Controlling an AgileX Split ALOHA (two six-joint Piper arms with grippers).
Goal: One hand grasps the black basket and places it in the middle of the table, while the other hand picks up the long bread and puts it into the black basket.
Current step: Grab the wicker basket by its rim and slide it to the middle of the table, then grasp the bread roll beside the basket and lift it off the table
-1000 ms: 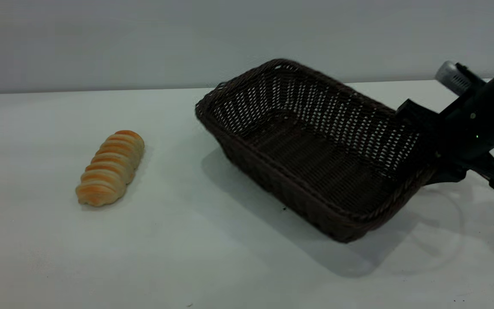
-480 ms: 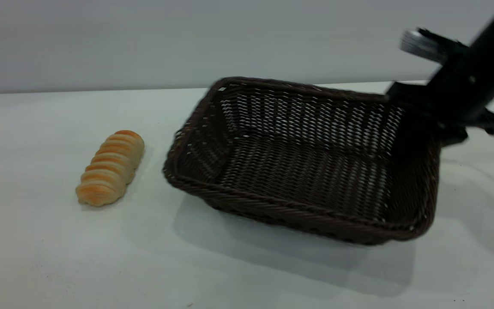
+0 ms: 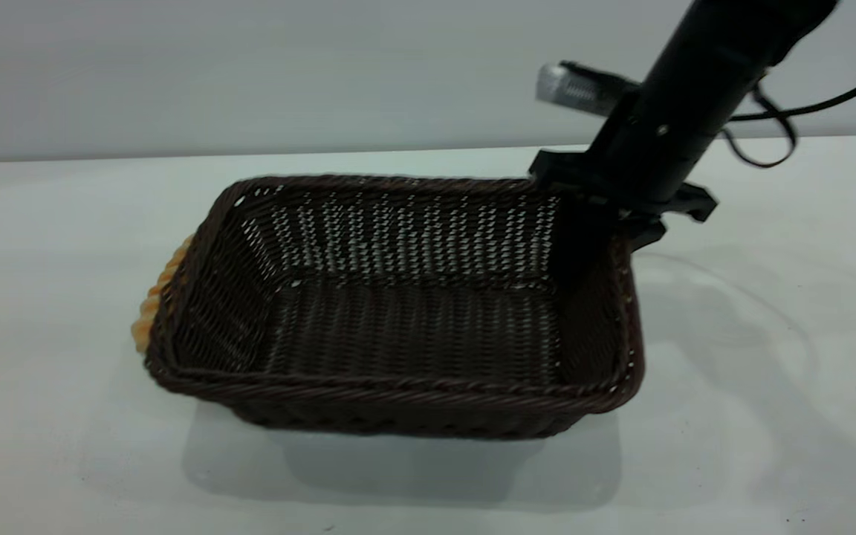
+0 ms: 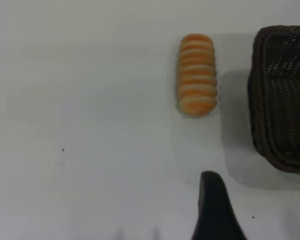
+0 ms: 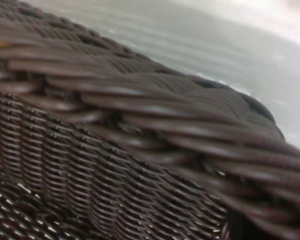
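Observation:
The black basket (image 3: 406,327) is in the middle of the table (image 3: 56,461), level, with its shadow just under it. My right gripper (image 3: 610,212) is shut on the braided rim at the basket's far right corner; that rim (image 5: 154,115) fills the right wrist view. The long bread (image 3: 151,306) lies behind the basket's left end and only a sliver of it shows. In the left wrist view the whole bread (image 4: 196,75) lies on the table beside the basket's end (image 4: 282,95), apart from it. Part of my left gripper (image 4: 214,210) shows, short of the bread.
A black cable (image 3: 770,126) loops behind the right arm. The table's far edge meets a plain grey wall. Bare tabletop lies left of the bread and in front of the basket.
The right gripper has carried the basket leftward to the table's middle and levelled it. The basket now hides most of the bread in the exterior view. The bread has not moved.

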